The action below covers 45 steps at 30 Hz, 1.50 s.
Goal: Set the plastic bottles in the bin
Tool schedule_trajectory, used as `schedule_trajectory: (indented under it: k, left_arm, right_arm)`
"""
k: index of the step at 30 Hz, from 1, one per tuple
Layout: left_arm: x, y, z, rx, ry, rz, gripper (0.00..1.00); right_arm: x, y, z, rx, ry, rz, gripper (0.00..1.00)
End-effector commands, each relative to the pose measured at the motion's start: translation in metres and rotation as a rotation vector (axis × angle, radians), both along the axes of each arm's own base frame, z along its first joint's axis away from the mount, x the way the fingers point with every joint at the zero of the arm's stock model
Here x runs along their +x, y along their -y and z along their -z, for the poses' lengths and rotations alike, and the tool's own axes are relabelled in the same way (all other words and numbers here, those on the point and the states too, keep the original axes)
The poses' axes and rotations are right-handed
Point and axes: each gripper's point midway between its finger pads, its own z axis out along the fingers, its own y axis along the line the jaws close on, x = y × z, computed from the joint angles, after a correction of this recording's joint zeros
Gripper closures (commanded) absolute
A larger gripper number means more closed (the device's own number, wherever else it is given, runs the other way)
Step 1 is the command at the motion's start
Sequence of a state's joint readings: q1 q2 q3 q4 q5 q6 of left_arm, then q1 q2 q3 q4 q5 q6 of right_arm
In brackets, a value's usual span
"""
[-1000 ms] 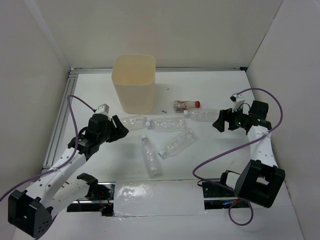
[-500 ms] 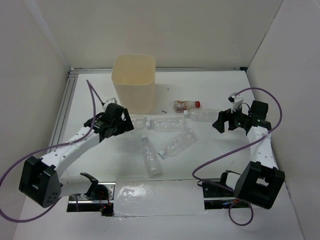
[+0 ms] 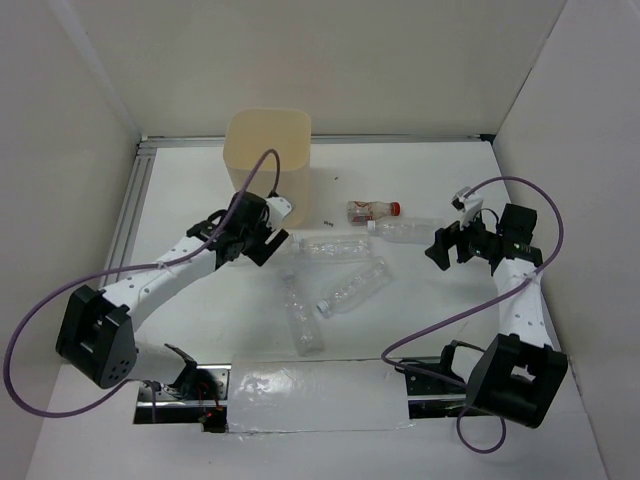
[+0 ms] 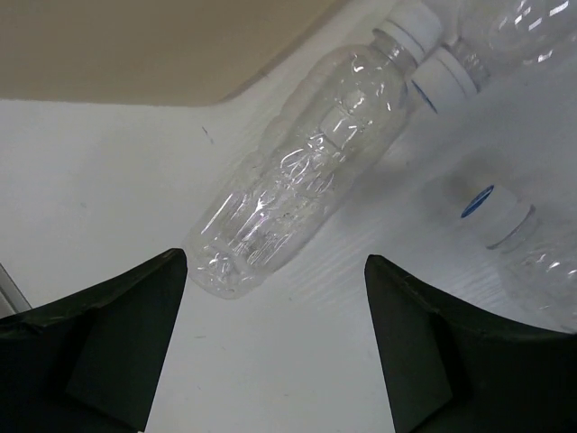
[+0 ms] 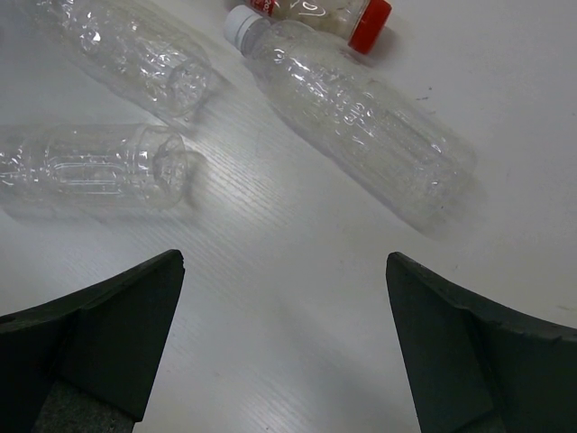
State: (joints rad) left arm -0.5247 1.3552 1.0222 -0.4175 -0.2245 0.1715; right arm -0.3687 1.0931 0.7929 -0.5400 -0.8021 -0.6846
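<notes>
The left gripper (image 4: 275,356) is hovering, jaws spread wide and empty, over a clear bottle (image 4: 297,171) lying on the table (image 4: 108,198) just beside the bin (image 4: 135,45). The right gripper (image 5: 279,361) – likewise wide and empty – is facing a second clear bottle (image 5: 361,117), whose white cap is lying just beside the red-capped bottle (image 5: 334,13). The remaining bottles (image 3: 352,287) are lying between the arms, outside the bin.

The tall, cream, translucent bin (image 3: 268,165) stands upright, mouth open. All the crinkled bottles lie on their sides. The red-capped bottle (image 3: 373,210) is just beside the white-capped right bottle (image 3: 405,231), with the middle bottle (image 3: 335,247) to its left. The slanted bottle (image 3: 355,286) and near bottle (image 3: 301,318) lie in front, and the leftmost bottle (image 4: 297,176) lies near the bin's base.
</notes>
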Motion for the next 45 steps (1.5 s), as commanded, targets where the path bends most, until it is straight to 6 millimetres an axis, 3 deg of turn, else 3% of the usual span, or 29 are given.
schedule_trajectory:
  k: [1, 4, 9, 19, 23, 24, 26, 27, 29, 31, 32, 34, 38, 40, 42, 45]
  left_arm:
    - [0.012, 0.005, 0.008, 0.139, 0.070, 0.187, 0.07]
    - [0.024, 0.011, 0.011, 0.149, 0.104, 0.208, 0.07]
    - [0.029, 0.011, 0.058, 0.208, 0.025, 0.224, 0.09]
    - [0.036, 0.005, 0.111, 0.254, -0.012, 0.163, 0.11]
    - [0.018, 0.016, 0.125, 0.222, -0.094, 0.172, 0.28]
    - [0.015, 0.020, 0.125, 0.219, -0.103, 0.171, 0.44]
    - [-0.002, 0.028, 0.124, 0.210, -0.149, 0.183, 0.64]
    - [-0.006, 0.033, 0.116, 0.200, -0.145, 0.186, 0.76]
    - [-0.017, 0.040, 0.106, 0.187, -0.147, 0.197, 0.81]
    - [-0.033, 0.044, 0.095, 0.193, -0.126, 0.216, 0.81]
    - [-0.034, 0.046, 0.073, 0.160, -0.073, 0.191, 0.81]
    - [-0.039, 0.050, 0.048, 0.125, -0.035, 0.185, 0.81]
    - [-0.046, 0.072, -0.028, -0.022, 0.091, 0.207, 0.81]
    - [-0.051, 0.087, -0.075, -0.149, 0.165, 0.239, 0.81]
    - [-0.055, 0.101, -0.107, -0.244, 0.220, 0.292, 0.81]
    - [-0.048, 0.118, -0.186, -0.432, 0.423, 0.324, 0.78]
  right_arm:
    - [0.003, -0.004, -0.004, -0.007, 0.033, -0.047, 0.00]
    - [0.004, -0.003, -0.005, -0.020, 0.033, -0.061, 0.00]
    - [0.007, -0.002, -0.007, -0.030, 0.035, -0.071, 0.00]
    - [-0.002, -0.007, -0.003, -0.028, 0.036, -0.098, 0.00]
    - [-0.006, -0.010, -0.004, -0.032, 0.042, -0.116, 0.00]
    - [-0.006, -0.010, -0.006, -0.035, 0.051, -0.116, 0.00]
    - [-0.007, -0.011, -0.005, -0.041, 0.057, -0.135, 0.04]
    - [-0.010, -0.014, -0.005, -0.032, 0.055, -0.150, 0.06]
    - [-0.014, -0.019, -0.006, -0.018, 0.058, -0.180, 0.11]
    - [-0.019, -0.023, -0.004, -0.019, 0.062, -0.218, 0.25]
    - [-0.019, -0.025, -0.005, -0.021, 0.078, -0.236, 0.30]
    - [-0.022, -0.026, -0.004, -0.017, 0.065, -0.240, 0.43]
    - [-0.024, -0.028, -0.004, -0.012, 0.065, -0.250, 0.55]
    - [-0.024, -0.028, -0.004, -0.012, 0.065, -0.250, 0.55]
    - [-0.023, -0.026, -0.003, -0.019, 0.062, -0.245, 0.46]
    - [-0.025, -0.027, -0.002, -0.047, 0.072, -0.250, 0.11]
